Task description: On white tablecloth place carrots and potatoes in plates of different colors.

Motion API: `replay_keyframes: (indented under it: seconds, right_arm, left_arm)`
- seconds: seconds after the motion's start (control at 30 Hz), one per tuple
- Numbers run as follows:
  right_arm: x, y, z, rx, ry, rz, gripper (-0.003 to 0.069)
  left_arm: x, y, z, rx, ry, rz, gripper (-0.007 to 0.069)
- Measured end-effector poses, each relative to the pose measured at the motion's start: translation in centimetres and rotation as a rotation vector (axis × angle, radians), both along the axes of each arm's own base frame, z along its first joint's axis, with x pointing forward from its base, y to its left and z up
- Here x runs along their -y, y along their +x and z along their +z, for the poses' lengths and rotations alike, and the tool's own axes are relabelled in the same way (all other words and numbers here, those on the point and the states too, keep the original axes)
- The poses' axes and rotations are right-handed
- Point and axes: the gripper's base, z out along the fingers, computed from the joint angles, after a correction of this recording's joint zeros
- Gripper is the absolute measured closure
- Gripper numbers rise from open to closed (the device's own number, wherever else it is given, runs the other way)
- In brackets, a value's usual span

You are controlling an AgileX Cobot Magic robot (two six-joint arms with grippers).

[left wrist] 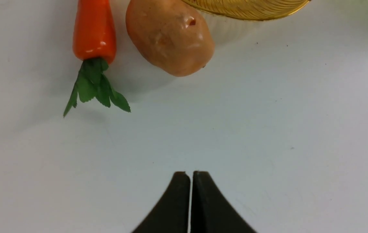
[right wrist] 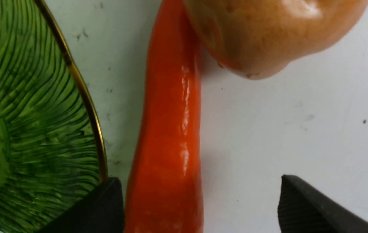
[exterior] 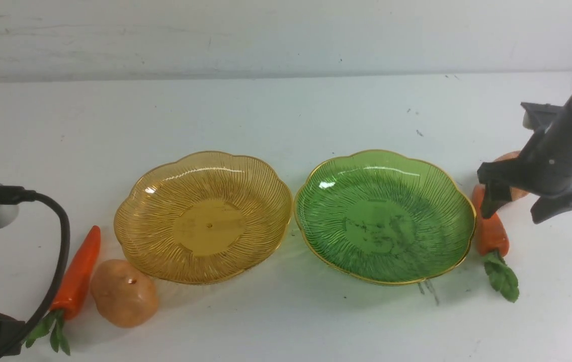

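Over right carrot (exterior: 490,232), R gripper (exterior: 513,216) tilted; jaws apart.

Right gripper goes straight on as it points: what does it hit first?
Right gripper: probably the glossy orange toy carrot lying between its open jaws. One finger is near the rim of the green ribbed plastic plate and might clip it; depth unclear.

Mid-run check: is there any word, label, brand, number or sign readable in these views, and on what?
None: no text can be read in any view.
The amber plate, green plate, left carrot, right carrot, left potato and white tablecloth bear no print; the cloth's dark marks are only specks.
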Motion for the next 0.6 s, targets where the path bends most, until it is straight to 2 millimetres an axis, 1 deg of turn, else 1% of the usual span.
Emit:
replay_keyframes:
  seconds: [0.23, 0.3, 0.33, 0.4, 0.47, 0.6]
  right_arm:
    - [-0.2, 0.6, -2.7, -0.053, 0.017, -0.012, 0.0071]
    - [-0.2, 0.6, -3.1, -0.062, 0.019, -0.013, 0.0077]
    - [-0.2, 0.7, -3.3, -0.066, 0.019, -0.013, 0.0094]
    - [-0.2, 0.5, -3.3, -0.082, 0.020, -0.009, 0.0176]
    - [-0.2, 0.1, -3.3, -0.133, 0.019, 0.013, 0.0334]
    - [-0.3, -0.7, -2.8, -0.202, 0.020, 0.047, 0.0317]
  left_arm:
    - [0.0, 0.0, 0.0, 0.001, 0.000, 0.000, 0.0628]
    - [0.0, 0.0, 0.0, 0.001, 0.000, 0.000, 0.0628]
    - [0.0, 0.0, 0.0, 0.001, 0.000, 0.000, 0.0628]
    - [0.0, 0.0, 0.0, 0.001, 0.000, 0.000, 0.0628]
    - [0.0, 0.0, 0.0, 0.001, 0.002, 0.000, 0.0628]
    - [0.0, 0.0, 0.0, 0.003, 0.004, 0.001, 0.0628]
